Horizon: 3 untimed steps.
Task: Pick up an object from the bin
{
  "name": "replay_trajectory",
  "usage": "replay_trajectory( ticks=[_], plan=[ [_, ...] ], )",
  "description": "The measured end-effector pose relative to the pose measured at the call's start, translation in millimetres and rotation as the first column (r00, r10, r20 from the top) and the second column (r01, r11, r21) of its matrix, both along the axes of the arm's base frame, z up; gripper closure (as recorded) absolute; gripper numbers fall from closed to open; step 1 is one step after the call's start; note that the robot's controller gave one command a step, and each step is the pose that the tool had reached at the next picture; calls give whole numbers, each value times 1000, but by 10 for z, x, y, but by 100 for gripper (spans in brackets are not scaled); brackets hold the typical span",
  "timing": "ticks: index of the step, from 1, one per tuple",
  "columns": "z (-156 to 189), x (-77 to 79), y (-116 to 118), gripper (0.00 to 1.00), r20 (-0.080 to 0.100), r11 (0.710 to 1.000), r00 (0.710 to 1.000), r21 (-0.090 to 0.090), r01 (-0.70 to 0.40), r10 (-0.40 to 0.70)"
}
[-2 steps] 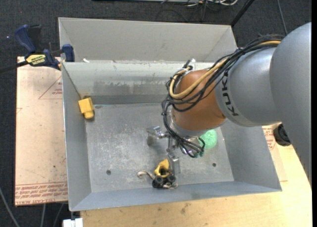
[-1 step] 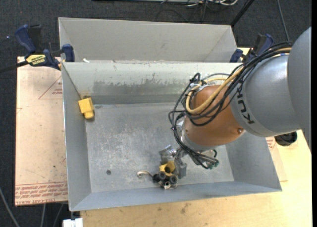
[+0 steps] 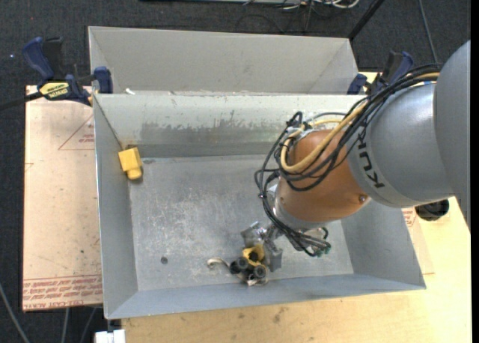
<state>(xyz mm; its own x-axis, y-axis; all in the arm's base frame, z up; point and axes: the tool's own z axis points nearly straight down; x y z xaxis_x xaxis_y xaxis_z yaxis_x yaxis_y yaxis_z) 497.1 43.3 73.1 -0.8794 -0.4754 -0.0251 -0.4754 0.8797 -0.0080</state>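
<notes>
The hand (image 3: 260, 250) is down by the front wall of the bin (image 3: 187, 207), touching a small black-and-yellow clutter (image 3: 251, 266). Whether it is apart or together cannot be told. A yellow block (image 3: 130, 162) lies well apart.

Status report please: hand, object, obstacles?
Hand down in grey metal bin, over small yellow-black piece. Dark bits beside it. Yellow plastic block far left.

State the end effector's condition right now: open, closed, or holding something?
End effector: cannot be told; it is down at a small black-and-yellow cluster by the front wall of the bin.
</notes>
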Motion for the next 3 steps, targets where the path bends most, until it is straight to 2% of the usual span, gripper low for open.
replay_trajectory(
  ticks=[1,2,3],
  plan=[
    [544,-89,226,100,-30,1000,1000,-4,2,-2],
    [601,69,168,100,-14,1000,999,-2,-30,30],
    [197,31,-74,100,-26,999,999,-3,-34,34]
  ],
)
